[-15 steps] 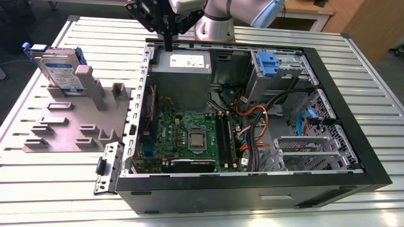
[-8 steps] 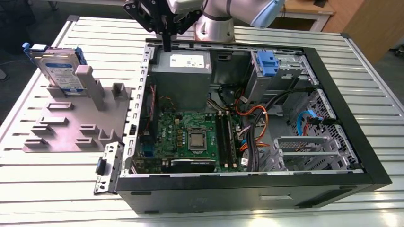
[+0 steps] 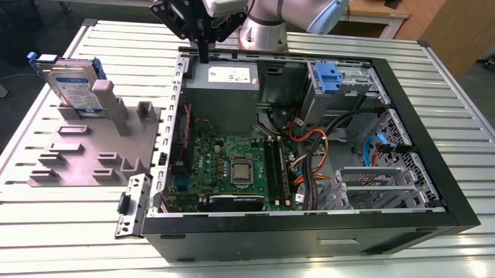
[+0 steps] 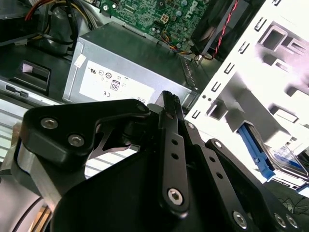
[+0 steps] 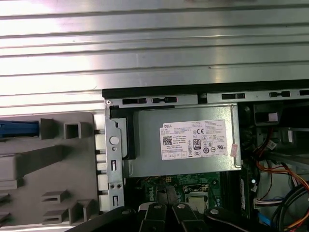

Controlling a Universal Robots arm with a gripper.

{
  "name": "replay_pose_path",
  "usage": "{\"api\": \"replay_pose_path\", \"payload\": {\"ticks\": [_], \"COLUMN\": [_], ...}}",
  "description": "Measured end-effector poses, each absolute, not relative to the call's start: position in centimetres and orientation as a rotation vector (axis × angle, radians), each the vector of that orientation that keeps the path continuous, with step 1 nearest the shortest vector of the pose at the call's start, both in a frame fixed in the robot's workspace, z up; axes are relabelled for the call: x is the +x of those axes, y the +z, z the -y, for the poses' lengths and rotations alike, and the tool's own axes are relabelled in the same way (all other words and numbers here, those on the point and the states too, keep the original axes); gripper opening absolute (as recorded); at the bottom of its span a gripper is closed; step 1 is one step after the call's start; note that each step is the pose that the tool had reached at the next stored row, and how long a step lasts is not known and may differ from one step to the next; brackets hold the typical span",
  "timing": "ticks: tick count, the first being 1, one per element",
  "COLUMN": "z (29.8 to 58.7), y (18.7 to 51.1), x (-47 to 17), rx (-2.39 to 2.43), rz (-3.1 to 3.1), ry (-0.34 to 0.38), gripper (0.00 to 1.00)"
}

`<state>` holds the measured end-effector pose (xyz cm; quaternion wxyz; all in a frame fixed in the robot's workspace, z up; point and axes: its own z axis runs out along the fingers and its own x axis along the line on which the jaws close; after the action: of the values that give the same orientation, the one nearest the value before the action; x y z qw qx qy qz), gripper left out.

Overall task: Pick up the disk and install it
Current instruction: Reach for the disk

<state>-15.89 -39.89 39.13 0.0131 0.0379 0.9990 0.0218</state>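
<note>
The disk (image 3: 71, 82), edged in blue, is seen standing on edge at the far end of the grey slotted tray (image 3: 85, 165), at the exterior view's left, propped beside an upright post (image 3: 103, 95). The gripper (image 3: 203, 56) is held well apart from it, to the exterior view's right. It hangs above the far left corner of the open computer case (image 3: 309, 223), just over the power supply (image 3: 224, 87), and its jaws are closed together with nothing between them. Several hazards may be judged from this. Were the disk approached with the jaws closed, its top edge would be struck rather than straddled, and it could be tipped out of its slot onto the slatted table (image 3: 69, 231). Since the disk appears to be only leaned in the tray, a grip taken off-centre, or on the plastic frame alone, could let it swing or slip. Little room is left by the post beside it, so a finger could be caught there. The case's left wall lies between tray and interior, and the disk could be clipped on that rim if carried low. Inside, the drive cage with the blue bracket (image 3: 328, 78) is crowded by orange and black cables (image 3: 313, 136), which could be snagged or pinched by a disk brought in askew. The motherboard (image 3: 232, 168) could be damaged if the disk were dropped.
</note>
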Motion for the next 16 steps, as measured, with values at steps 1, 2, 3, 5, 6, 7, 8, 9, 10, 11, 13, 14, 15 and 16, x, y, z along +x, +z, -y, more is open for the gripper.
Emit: {"api": "replay_pose_path", "payload": {"ticks": [1,2,3,5,6,7,8,9,10,11,13,14,15,16], "z": [39.89,39.89,39.89,39.89,39.90,39.90,39.89,39.89,39.89,39.89,39.89,39.89,39.89,39.89], "y": [39.12,39.11,39.10,39.08,39.08,39.07,39.06,39.05,39.04,39.04,39.04,39.04,39.04,39.03], "x": [-15.91,-15.94,-15.98,-16.05,-16.07,-16.08,-16.10,-16.10,-16.11,-16.13,-16.19,-16.22,-16.26,-16.28], "rx": [0.118,0.118,0.118,0.118,0.118,0.118,0.118,0.118,0.118,0.118,0.118,0.118,0.118,0.118], "rz": [-3.113,-3.113,-3.113,-3.113,-3.114,-3.114,-3.114,-3.114,-3.114,-3.114,-3.114,-3.114,-3.114,-3.114], "ry": [0.068,0.068,0.068,0.068,0.067,0.067,0.068,0.068,0.068,0.068,0.068,0.068,0.068,0.068], "gripper": [0.11,0.11,0.11,0.11,0.11,0.11,0.11,0.11,0.11,0.11,0.11,0.11,0.11,0.11]}}
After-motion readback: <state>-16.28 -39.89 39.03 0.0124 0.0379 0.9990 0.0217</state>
